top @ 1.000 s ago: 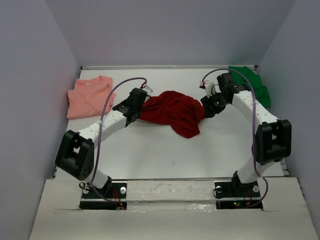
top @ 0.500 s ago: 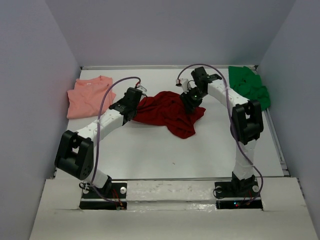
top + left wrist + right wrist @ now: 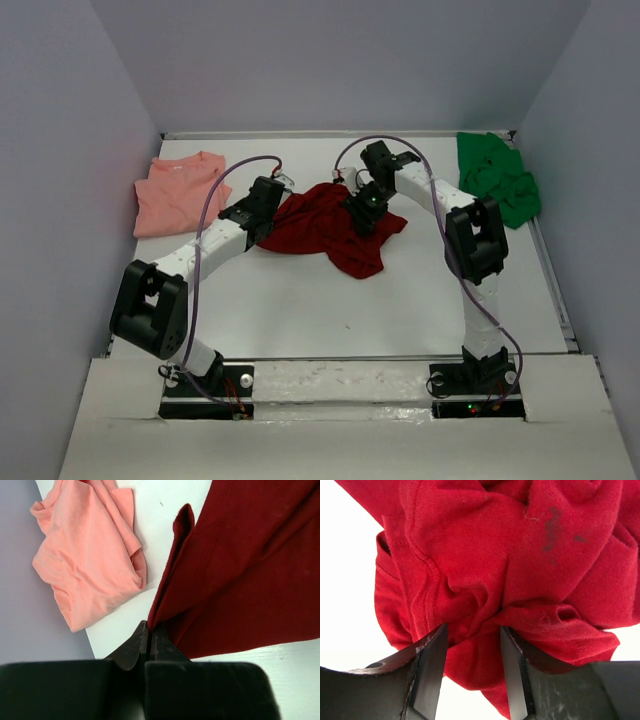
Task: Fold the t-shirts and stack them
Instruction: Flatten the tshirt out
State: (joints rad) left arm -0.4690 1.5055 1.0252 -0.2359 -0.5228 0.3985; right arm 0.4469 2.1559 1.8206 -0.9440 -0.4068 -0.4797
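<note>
The dark red t-shirt [image 3: 330, 228] lies crumpled at the middle of the table, and in the left wrist view its cloth [image 3: 240, 570] stretches away from the jaws. My left gripper [image 3: 277, 206] [image 3: 150, 631] is shut on the shirt's left edge. My right gripper [image 3: 360, 212] [image 3: 472, 642] is open over the shirt's upper middle. Its fingers stand apart on either side of a bunched fold of the red cloth [image 3: 520, 555]. The salmon pink t-shirt [image 3: 180, 192] [image 3: 85, 555] lies crumpled at the far left. The bright green t-shirt [image 3: 497, 177] lies crumpled at the far right corner.
The white table [image 3: 300, 300] is walled in by grey panels on the left, back and right. The right arm reaches across from the right side, its purple cable looping above the red shirt.
My right arm has swung left from the red shirt's right edge to over its upper middle. The shirt has bunched slightly leftward. The left gripper has kept its grip and barely moved.
</note>
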